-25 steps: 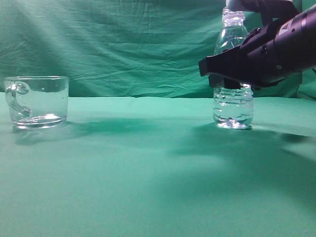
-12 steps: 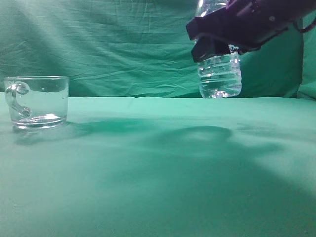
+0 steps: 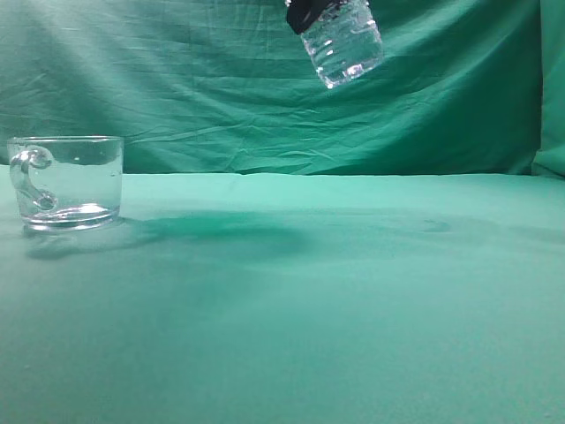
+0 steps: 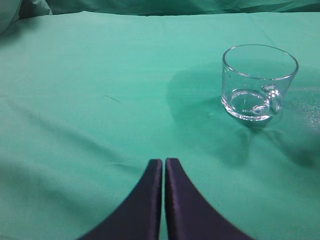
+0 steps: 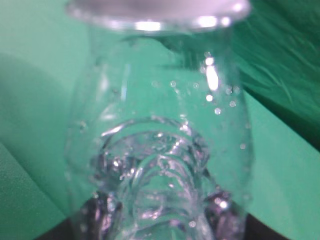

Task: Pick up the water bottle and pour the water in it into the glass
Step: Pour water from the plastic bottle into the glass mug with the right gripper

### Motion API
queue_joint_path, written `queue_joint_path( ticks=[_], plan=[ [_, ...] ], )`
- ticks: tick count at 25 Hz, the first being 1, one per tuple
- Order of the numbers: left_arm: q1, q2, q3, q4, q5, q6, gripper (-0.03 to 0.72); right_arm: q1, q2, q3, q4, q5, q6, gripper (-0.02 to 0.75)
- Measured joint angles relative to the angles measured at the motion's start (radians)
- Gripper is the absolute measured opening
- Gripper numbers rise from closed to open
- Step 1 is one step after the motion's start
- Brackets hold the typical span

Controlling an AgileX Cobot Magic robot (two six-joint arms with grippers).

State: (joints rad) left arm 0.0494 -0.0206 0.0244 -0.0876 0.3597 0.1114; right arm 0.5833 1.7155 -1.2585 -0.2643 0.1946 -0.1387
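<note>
The water bottle point(image 3: 345, 42) hangs high in the air at the top middle of the exterior view, tilted, with only its ribbed lower part in frame. A dark bit of my right gripper point(image 3: 303, 15) shows on its left side at the top edge. In the right wrist view the bottle point(image 5: 160, 130) fills the frame between my right gripper's dark fingers point(image 5: 160, 220), which are shut on it; water droplets cling inside. The glass point(image 3: 66, 181), a clear mug with a looped handle, stands at the far left on the cloth; it also shows in the left wrist view point(image 4: 257, 82). My left gripper point(image 4: 164, 162) is shut and empty, well short of the glass.
A green cloth point(image 3: 353, 291) covers the table and a green cloth backdrop point(image 3: 177, 79) hangs behind it. A shadow lies on the cloth to the right of the glass.
My right gripper has lifted the bottle off the cloth and carried it up and to the left, tilting it. The arm has mostly left the exterior view. The glass has not moved.
</note>
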Motion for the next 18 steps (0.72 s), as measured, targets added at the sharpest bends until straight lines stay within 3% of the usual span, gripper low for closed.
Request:
queue_joint_path(
  ticks=[7, 18],
  plan=[
    [0.0, 0.0, 0.0, 0.0, 0.0, 0.0, 0.0, 0.085, 0.151, -0.225, -0.093, 0.178, -0.099, 0.284],
    [0.0, 0.0, 0.0, 0.0, 0.0, 0.0, 0.0, 0.174, 0.41, -0.398, -0.328, 0.19, -0.114, 0.284]
  ],
)
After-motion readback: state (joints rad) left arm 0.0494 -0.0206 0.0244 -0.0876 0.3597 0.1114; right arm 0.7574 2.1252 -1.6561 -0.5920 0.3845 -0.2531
